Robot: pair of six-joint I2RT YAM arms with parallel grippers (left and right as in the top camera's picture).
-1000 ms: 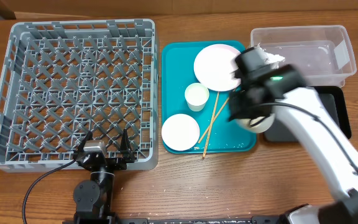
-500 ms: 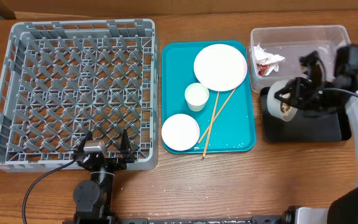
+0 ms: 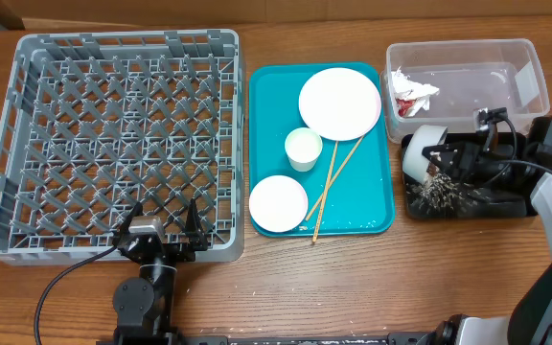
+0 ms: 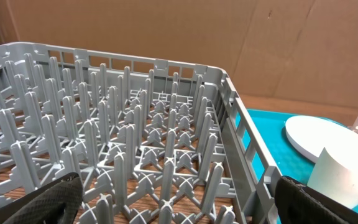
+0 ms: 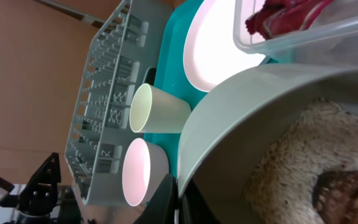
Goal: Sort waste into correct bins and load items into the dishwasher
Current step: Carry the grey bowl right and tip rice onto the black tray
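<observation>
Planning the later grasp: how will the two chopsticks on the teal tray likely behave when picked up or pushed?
The chopsticks look thin and stiff, so they are probably light and unbending. Lying nearly flat on the teal tray, they may be hard to pinch and could roll or slide if pushed.

Lab test bench — wooden table [image 3: 353, 287], cardboard backdrop [image 4: 166, 31], dish rack [image 3: 123, 38].

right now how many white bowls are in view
2. one bowl sits on the teal tray; the other bowl is tipped over the black tray, held by the right hand. none seems hidden.
</observation>
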